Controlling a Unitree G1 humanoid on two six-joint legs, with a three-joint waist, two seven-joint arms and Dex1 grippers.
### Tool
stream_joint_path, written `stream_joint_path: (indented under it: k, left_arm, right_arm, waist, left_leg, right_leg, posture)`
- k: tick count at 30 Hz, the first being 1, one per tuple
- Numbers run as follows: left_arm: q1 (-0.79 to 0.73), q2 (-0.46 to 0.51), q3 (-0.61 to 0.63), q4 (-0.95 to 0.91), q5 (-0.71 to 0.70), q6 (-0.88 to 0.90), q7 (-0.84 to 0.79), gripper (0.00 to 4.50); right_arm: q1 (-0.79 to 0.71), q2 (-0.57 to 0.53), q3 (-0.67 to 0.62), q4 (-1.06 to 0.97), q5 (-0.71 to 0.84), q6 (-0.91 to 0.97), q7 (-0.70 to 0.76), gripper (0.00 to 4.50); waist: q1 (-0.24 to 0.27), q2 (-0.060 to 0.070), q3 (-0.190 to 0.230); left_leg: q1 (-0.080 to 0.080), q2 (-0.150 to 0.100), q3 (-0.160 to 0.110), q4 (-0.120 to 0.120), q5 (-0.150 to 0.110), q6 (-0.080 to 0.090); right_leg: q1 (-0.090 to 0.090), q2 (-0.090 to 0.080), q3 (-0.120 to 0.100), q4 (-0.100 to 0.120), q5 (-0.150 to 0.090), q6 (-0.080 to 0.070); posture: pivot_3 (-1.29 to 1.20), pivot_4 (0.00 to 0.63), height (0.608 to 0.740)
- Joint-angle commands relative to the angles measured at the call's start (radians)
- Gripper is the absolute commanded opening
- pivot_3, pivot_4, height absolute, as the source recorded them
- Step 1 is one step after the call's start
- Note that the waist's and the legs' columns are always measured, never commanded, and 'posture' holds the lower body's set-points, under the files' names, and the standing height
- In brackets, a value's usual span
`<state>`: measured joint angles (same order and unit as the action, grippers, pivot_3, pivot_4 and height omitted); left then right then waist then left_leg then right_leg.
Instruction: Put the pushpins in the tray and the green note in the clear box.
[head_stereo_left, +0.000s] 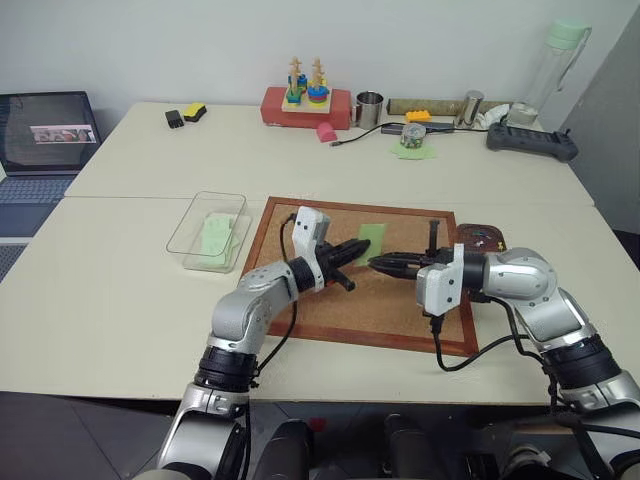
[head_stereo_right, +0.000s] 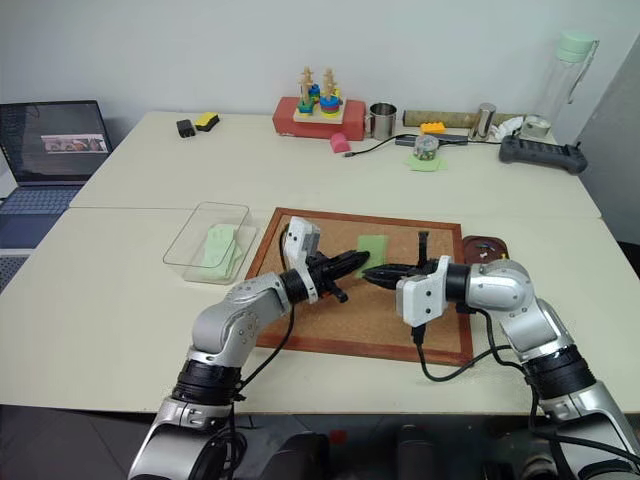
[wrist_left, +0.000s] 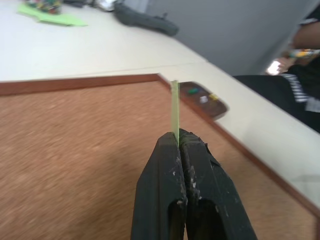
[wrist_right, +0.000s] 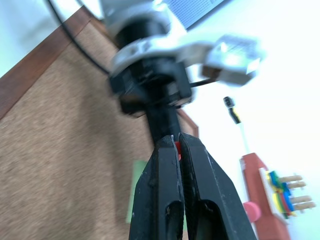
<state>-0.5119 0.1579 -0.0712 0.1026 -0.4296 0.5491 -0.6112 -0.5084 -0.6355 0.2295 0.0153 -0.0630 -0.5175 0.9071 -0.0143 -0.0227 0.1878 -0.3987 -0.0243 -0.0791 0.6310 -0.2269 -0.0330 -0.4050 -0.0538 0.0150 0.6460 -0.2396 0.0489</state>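
Over the corkboard (head_stereo_left: 330, 300), my left gripper (wrist_left: 178, 136) pinches the green note (wrist_left: 174, 110) edge-on; my right gripper (wrist_right: 176, 142) clamps a half-hidden red pushpin (wrist_right: 177, 146).

Both end effectors, left (head_stereo_left: 362, 249) and right (head_stereo_left: 377, 263), closed, tips nearly meeting.

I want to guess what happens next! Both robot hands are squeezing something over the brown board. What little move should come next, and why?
Probably the left gripper carries the green note it is pinching toward the clear box. The right gripper is shut on a red pushpin, likely bound for the tray.
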Motion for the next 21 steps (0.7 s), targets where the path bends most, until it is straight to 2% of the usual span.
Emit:
stream_joint_path:
  k: [1,6,10,17,21]
  left_arm:
    - [-0.018,-0.008,0.007,-0.011,0.02,-0.048,0.01,0.03]
    - [-0.034,-0.013,0.032,-0.082,-0.016,-0.05,0.01,0.03]
    - [-0.042,0.022,0.06,-0.188,-0.062,-0.011,-0.005,0.03]
    - [-0.006,0.079,0.041,-0.272,-0.07,0.022,-0.026,0.03]
    - [0.014,0.086,0.019,-0.288,-0.061,0.02,-0.025,0.03]
  right_arm:
    - [0.024,0.002,-0.093,-0.067,0.076,0.138,-0.06,0.0]
    - [0.042,0.007,-0.222,-0.062,0.116,0.465,-0.182,0.0]
    - [0.058,0.015,-0.316,-0.011,0.125,0.748,-0.298,0.0]
    - [0.083,0.028,-0.371,0.051,0.155,0.983,-0.369,0.0]
    - [0.086,0.041,-0.385,0.087,0.168,1.029,-0.393,0.0]
  waist:
    - [0.003,0.0,0.0]
    - [0.013,0.0,0.0]
    - [0.012,0.0,0.0]
    - [0.008,0.001,-0.001]
    - [0.009,0.001,-0.001]
  left_leg:
    - [0.0,0.0,0.0,0.0,0.0,0.0]
    - [0.0,0.001,0.0,0.001,0.0,0.0]
    - [0.0,0.001,0.0,0.001,0.0,0.0]
    - [0.0,0.0,0.002,0.001,0.0,0.0]
    - [0.0,0.0,0.002,0.001,0.0,0.0]
  right_leg:
    - [0.0,0.0,0.0,0.0,0.0,0.0]
    - [0.0,0.0,0.0,0.001,0.0,0.0]
    - [0.0,0.0,0.0,0.001,0.0,0.0]
    - [0.0,0.0,0.001,0.001,0.0,0.0]
    - [0.0,0.0,0.001,0.001,0.0,0.0]
  posture:
    - [0.0,0.15,0.74]
    - [0.0,0.15,0.74]
    - [0.0,0.15,0.74]
    - [0.0,0.15,0.74]
    - [0.0,0.15,0.74]
